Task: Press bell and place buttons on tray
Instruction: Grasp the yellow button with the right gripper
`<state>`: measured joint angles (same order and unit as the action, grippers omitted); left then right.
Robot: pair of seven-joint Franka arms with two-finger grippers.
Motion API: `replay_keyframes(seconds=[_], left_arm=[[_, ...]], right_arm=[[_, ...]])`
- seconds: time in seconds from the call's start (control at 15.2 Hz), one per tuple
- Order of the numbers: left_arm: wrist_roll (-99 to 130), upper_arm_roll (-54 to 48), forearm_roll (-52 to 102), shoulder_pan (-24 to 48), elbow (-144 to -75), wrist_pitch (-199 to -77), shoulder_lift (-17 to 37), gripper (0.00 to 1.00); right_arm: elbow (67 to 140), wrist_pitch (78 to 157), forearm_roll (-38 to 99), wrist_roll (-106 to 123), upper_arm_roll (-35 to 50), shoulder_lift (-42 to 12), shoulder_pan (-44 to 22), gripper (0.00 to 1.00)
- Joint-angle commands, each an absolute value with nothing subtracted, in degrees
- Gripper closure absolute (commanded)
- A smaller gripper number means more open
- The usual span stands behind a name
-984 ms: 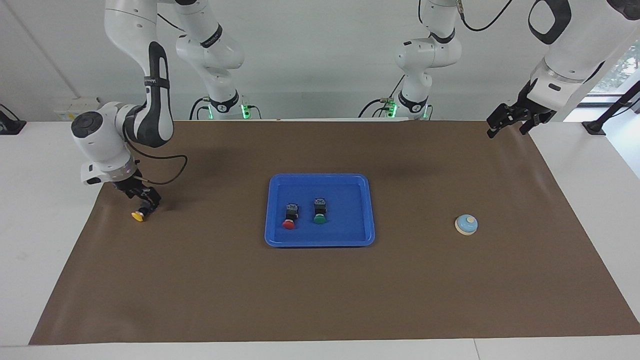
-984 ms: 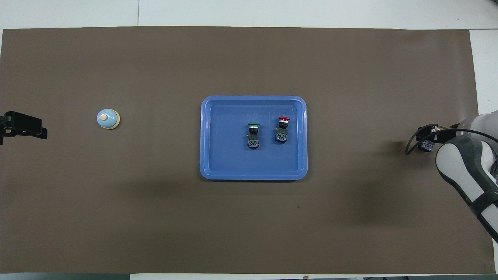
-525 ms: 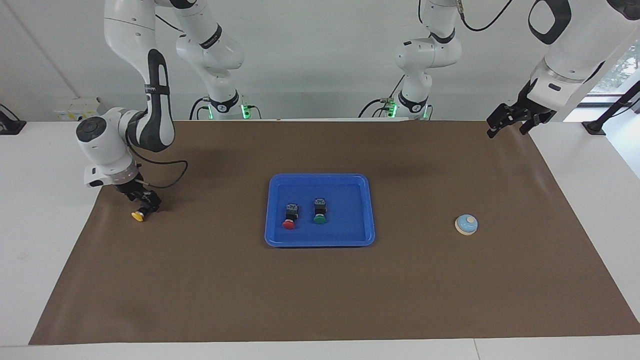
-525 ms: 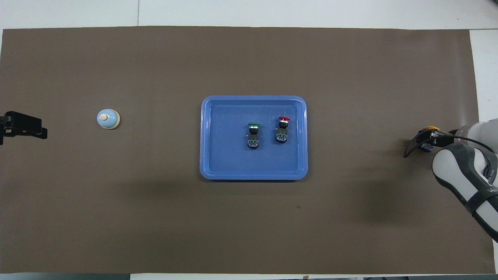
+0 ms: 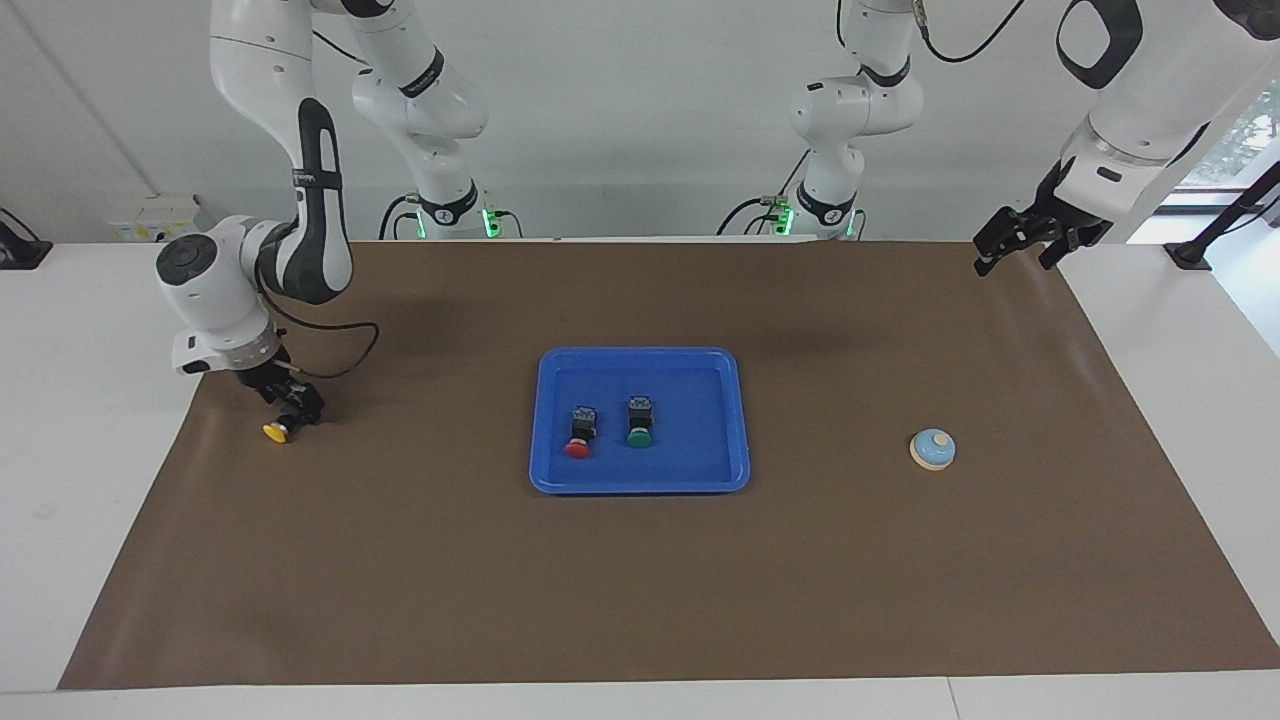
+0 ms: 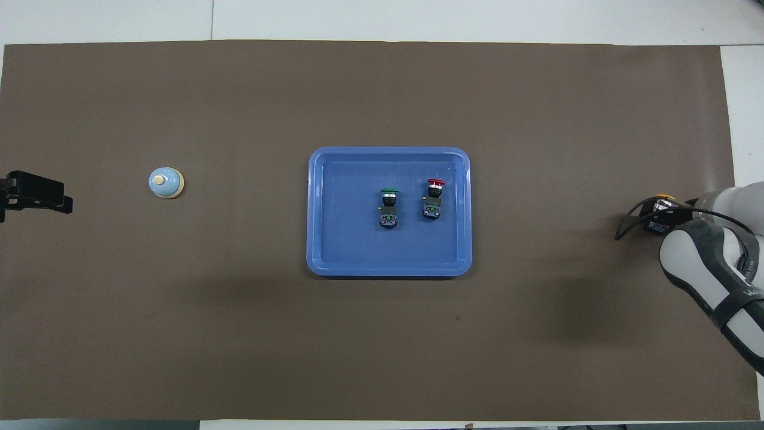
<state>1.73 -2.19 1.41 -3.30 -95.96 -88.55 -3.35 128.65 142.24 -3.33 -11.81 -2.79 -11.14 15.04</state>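
Note:
The yellow button (image 5: 274,431) lies at the right arm's end of the brown mat, cap pointing away from the robots. My right gripper (image 5: 291,404) is down on it and is closing on its black body; in the overhead view (image 6: 655,210) only the yellow cap's edge (image 6: 663,196) shows. The red button (image 5: 578,434) and the green button (image 5: 639,423) lie side by side in the blue tray (image 5: 640,483) at the mat's middle. The bell (image 5: 932,449) stands toward the left arm's end. My left gripper (image 5: 1012,246) waits in the air over the mat's edge there.
A brown mat (image 5: 640,600) covers the table, with white table surface showing around it. A black cable (image 5: 340,350) loops from the right wrist just above the mat. In the overhead view the tray (image 6: 316,209), bell (image 6: 166,182) and left gripper (image 6: 36,194) also show.
The right arm's wrist has come down and swung a little toward the tray while its gripper closes on the yellow button; the cap now shows from overhead. The left arm has not moved.

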Motion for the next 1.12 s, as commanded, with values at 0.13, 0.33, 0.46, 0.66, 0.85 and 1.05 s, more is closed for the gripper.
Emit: replay_keyframes(seconds=[0.13,0.33,0.46,0.66,0.85,1.05], left_arm=[[1.85,-2.02,0.18,-2.99,-96.33,-88.07,-4.13,0.00],[1.85,-2.02,0.18,-2.99,-96.33,-88.07,-4.13,0.00],[1.85,-2.02,0.18,-2.99,-96.33,-88.07,-4.22,0.00],[1.85,-2.02,0.18,-2.99,-96.33,-88.07,-4.22,0.00],[1.85,-2.02,0.18,-2.99,-96.33,-88.07,-4.13,0.00],[1.85,-2.11,0.18,-2.99,-96.33,-88.07,-4.13,0.00]], right_arm=[[129.29,140.37,-3.52,-13.01,-2.11,-10.28,13.63,1.00],[126.40,135.99,-3.52,-13.01,-1.93,-10.02,11.17,1.00],[122.54,131.24,-2.81,-13.18,-1.93,-10.02,7.75,1.00],[117.88,127.10,-1.32,-17.91,-1.93,-10.19,1.17,1.00],[113.22,123.06,-0.88,-26.68,-1.93,-10.63,-8.75,1.00],[109.43,121.82,3.06,-34.87,-1.93,-11.86,-19.03,1.00]])
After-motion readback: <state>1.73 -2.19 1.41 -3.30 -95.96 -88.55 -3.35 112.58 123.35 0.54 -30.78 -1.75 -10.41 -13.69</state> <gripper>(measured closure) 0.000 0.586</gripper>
